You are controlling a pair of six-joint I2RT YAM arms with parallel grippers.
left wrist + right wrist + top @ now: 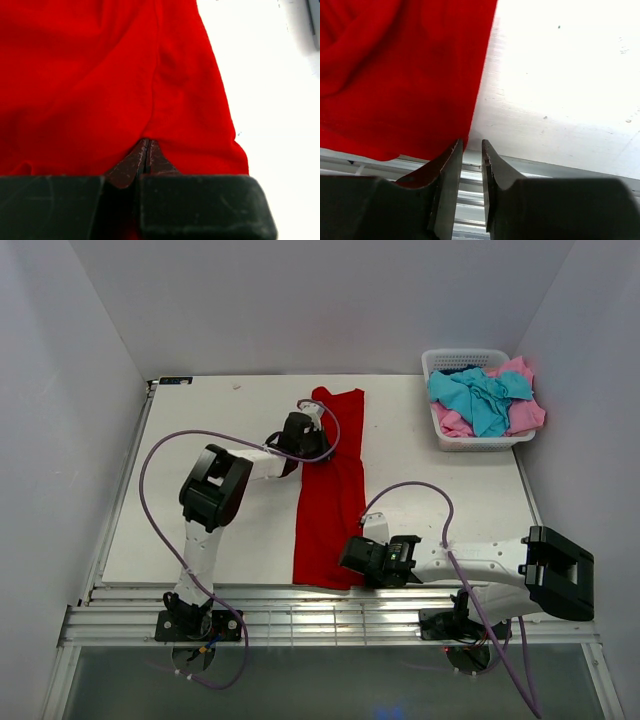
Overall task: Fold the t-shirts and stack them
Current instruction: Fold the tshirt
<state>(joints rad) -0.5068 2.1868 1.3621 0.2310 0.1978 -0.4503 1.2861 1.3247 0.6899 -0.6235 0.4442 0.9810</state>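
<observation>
The red t-shirt (pixel 335 490) lies on the white table (pixel 200 500) as a long narrow strip running from far to near. My left gripper (pixel 314 443) is at the strip's left edge near its far end. In the left wrist view the left gripper (pixel 147 142) is shut, with the red cloth (pixel 100 75) puckered at its tips. My right gripper (pixel 347 558) is at the strip's near right corner. In the right wrist view the right gripper (pixel 471 143) is a little open, and the red hem (pixel 395 75) touches the left fingertip with nothing between the jaws.
A white lattice basket (pixel 440 435) stands at the table's far right, holding a turquoise t-shirt (pixel 480 395) and a pink t-shirt (pixel 525 410). Metal rails (pixel 300 615) run along the near table edge, and they also show in the right wrist view (pixel 470 200). White walls enclose the table.
</observation>
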